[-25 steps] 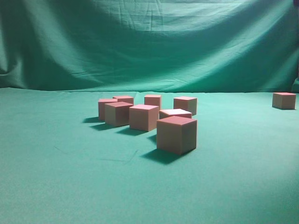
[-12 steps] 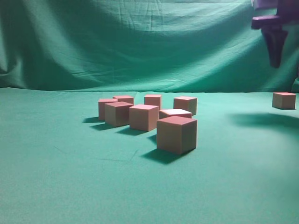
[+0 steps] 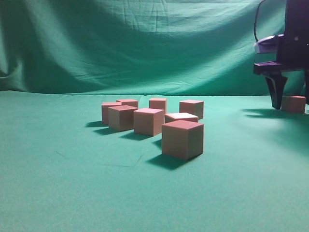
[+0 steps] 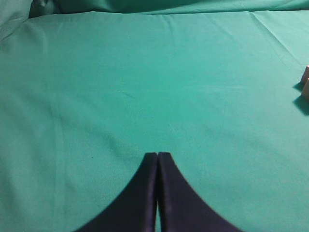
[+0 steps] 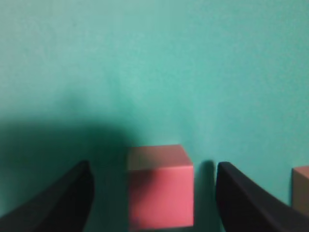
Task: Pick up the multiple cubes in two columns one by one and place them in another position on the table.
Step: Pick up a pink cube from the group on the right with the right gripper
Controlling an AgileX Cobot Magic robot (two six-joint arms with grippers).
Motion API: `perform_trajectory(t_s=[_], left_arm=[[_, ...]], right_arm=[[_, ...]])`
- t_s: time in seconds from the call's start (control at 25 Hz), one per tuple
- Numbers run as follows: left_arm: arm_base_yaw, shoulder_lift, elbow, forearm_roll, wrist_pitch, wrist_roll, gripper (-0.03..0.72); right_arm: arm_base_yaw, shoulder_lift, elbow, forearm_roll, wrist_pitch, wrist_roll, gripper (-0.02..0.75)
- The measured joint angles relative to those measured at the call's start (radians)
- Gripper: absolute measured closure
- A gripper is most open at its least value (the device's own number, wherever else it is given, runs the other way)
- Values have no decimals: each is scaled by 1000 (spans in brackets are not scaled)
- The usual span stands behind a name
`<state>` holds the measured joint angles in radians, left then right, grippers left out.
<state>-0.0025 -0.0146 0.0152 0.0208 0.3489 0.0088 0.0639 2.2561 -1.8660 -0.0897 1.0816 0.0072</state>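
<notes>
Cubes: eight pinkish-red ones sit in a loose cluster (image 3: pixel 154 121) mid-table on the green table (image 3: pixel 72 183), the nearest cube (image 3: pixel 182 139) a bit forward and right of the rest. One lone cube (image 3: pixel 294 104) sits far right near the back edge, well apart from the cluster. Right gripper (image 3: pixel 291 99) is down around that lone cube, jaws wide, one dark finger (image 3: pixel 276 92) just left of it. Right wrist view: the cube (image 5: pixel 160 186) sits between the two spread fingers (image 5: pixel 58 203) with gaps on both sides, not clamped; a sliver of another cube (image 5: pixel 301 188) shows at the right edge. Left gripper (image 4: pixel 157 157) hangs over bare cloth, fingertips pressed together, holding nothing; two cube edges (image 4: pixel 305 82) peek in at the far right.
</notes>
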Motion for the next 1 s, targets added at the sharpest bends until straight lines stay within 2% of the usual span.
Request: perform_trajectory(t_s=[0.24,0.4,0.44,0.6,0.8,1.0], left_arm=[[0,0,0,0,0,0,688],[0,0,0,0,0,0,688],[0,0,0,0,0,0,688],[0,0,0,0,0,0,688],[0,0,0,0,0,0,688],[0,0,0,0,0,0,688]], right_arm=[[-30,17,-4,67,-16,-21,253],[-30,17,-4,91,-11,-38,484],[-30,17,-4,91,-9,-43,496],[-30,17,-27,84,51,-45,486],[-24,-3,-150,104,139,-45,486],[60,-159,-177,144,153,-47,486]])
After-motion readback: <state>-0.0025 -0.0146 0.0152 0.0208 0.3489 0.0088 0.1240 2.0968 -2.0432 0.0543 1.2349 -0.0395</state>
